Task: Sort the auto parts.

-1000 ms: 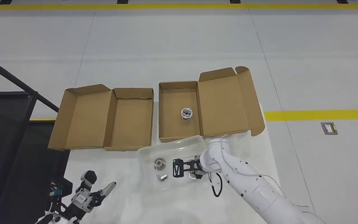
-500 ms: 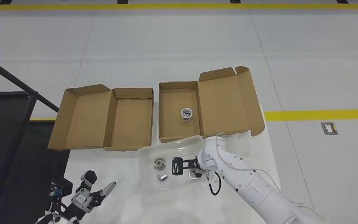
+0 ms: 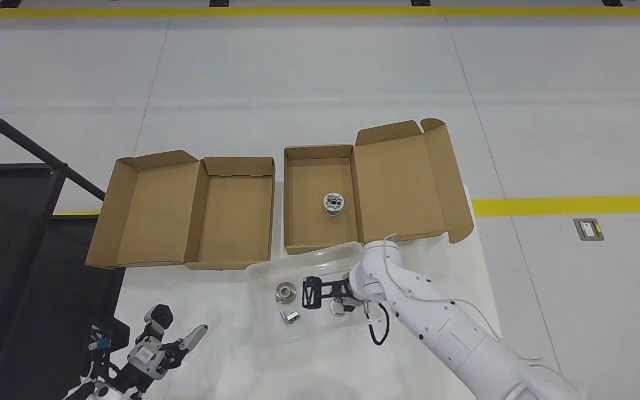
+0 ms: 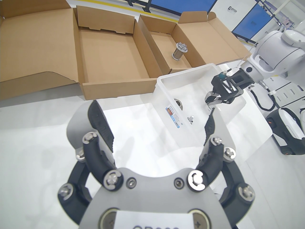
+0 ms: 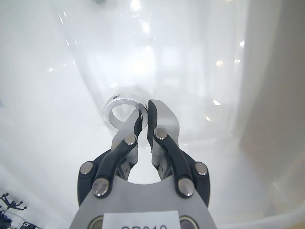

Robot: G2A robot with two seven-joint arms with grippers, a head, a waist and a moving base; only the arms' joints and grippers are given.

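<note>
My right gripper (image 5: pixel 144 110) is shut on the wall of a silver metal ring (image 5: pixel 124 96), one finger inside it and one outside, over the floor of the clear plastic bin (image 3: pixel 268 270). From above, this gripper (image 3: pixel 312 293) is close beside a round flanged part (image 3: pixel 285 292), with a small metal bracket (image 3: pixel 291 317) nearer the bin's front. My left gripper (image 4: pixel 152 110) stands open and holds nothing, high over the table to the left of the bin. A ribbed cylindrical part (image 3: pixel 332 203) stands in the right cardboard box (image 3: pixel 300 225).
The left cardboard box (image 3: pixel 235 210) lies open beside the right one, both with lids folded out. The bin's walls (image 4: pixel 166 91) surround my right gripper. A black frame (image 3: pixel 40 160) borders the table's left side.
My right gripper has shifted a little leftward inside the bin, towards the round flanged part. The left arm has not moved.
</note>
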